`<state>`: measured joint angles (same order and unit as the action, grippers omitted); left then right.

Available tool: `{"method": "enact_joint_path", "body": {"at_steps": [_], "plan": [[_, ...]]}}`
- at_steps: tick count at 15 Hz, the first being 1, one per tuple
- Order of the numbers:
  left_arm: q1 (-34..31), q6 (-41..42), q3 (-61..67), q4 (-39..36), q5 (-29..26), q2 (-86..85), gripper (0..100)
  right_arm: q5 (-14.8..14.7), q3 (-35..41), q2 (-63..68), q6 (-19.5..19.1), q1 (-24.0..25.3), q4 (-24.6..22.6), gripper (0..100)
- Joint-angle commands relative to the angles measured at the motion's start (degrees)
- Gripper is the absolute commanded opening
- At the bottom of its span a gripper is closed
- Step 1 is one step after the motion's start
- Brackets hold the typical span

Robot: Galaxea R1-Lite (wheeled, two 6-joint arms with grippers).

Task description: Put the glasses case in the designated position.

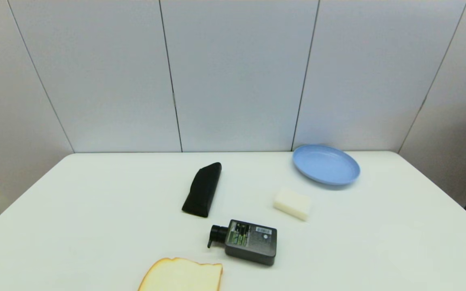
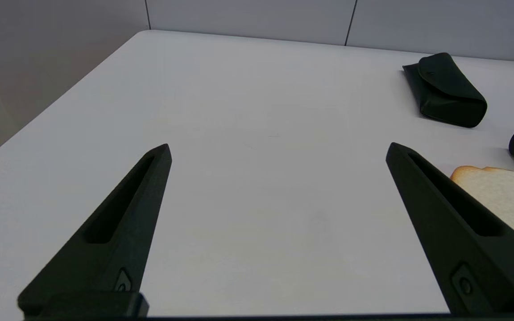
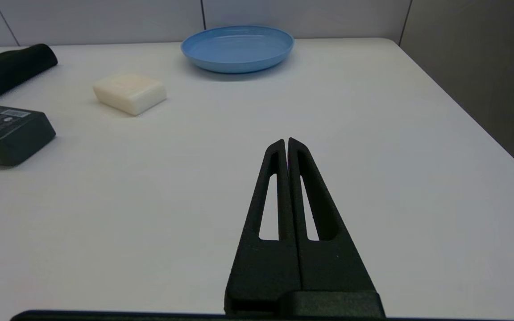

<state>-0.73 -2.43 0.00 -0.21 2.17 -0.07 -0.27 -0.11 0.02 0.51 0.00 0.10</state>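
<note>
glasses case [image 1: 202, 190] lies flat on table [image 1: 95, 210]. left tool [image 2: 278, 150] spread wide, empty; right tool [image 3: 288, 142] fully closed, empty.

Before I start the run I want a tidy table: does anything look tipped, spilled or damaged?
Only one thing: the pump bottle lies on its side, label up, near the bread slice. No spill shows. The glasses case, soap bar and blue plate lie flat and intact.
</note>
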Motion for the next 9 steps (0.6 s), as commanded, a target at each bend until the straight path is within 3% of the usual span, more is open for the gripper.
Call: {"method": "enact_joint_path", "body": {"at_steps": [1,3,6,7,9], "plan": [[-0.1,0.0,0.0,0.1,0.0,0.1,100,0.1,-4.4,7.3,-3.4,0.1,-0.8,0],[0.0,0.0,0.0,-0.1,0.0,0.1,100,-1.1,-12.1,16.6,-3.8,1.8,-1.3,0],[0.0,0.0,0.0,-0.1,0.0,0.1,100,-5.3,-30.4,36.0,-3.5,7.1,-1.5,0],[0.0,0.0,0.0,0.1,0.0,0.1,100,-7.1,-37.6,42.1,-3.4,8.3,-0.4,0],[-0.1,0.0,0.0,-0.1,0.0,0.1,100,-8.1,-53.9,53.5,-3.4,8.8,6.1,0]]}}
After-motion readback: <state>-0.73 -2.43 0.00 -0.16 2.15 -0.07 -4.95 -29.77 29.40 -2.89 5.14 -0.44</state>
